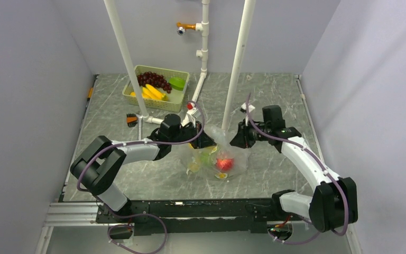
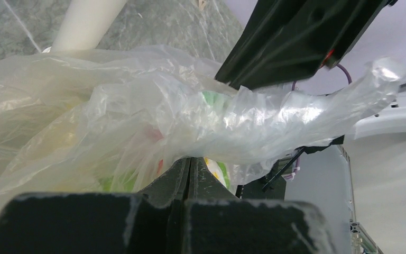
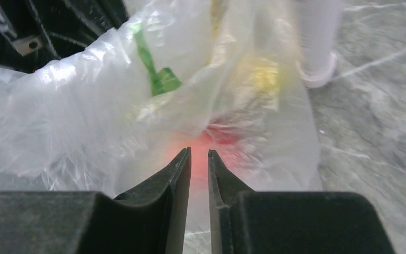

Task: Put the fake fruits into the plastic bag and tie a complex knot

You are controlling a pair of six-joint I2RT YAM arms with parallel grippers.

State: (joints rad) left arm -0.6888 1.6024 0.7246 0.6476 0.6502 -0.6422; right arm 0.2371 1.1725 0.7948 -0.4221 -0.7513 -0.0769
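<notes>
Currently I read the task as partly done. The bag (image 1: 218, 140) hangs between the two pincers and sags to the table below them. A red fruit (image 1: 223, 163) shows through the film, low and on the near side of both pincers. Yellow and green patches beside it may be fruit or print; I cannot tell which.

Remaining work:
- Grapes (image 1: 154, 80), bananas (image 1: 152, 92) and a green fruit (image 1: 177, 83) lie in the basket (image 1: 153, 104), well beyond the left pincer (image 2: 189, 161) and to its left.
- No finished knot is visible.

Pincer state:
- Left pincer: fingers pressed together with no gap. Film bunches right at the tips, so I judge it clamped on the bag.
- Right pincer (image 3: 198, 153): fingers nearly together, with a thin slit between them. Film lies just past the tips. I cannot tell whether any is pinched.

Orientation: a twisted gather (image 2: 306, 108) of film starts just above the left fingertips. Its long axis runs away up and to the right in the left wrist view, ending in a loose tail. I judge the bag's mouth to point up toward the pincers, with the loaded bottom down.
</notes>
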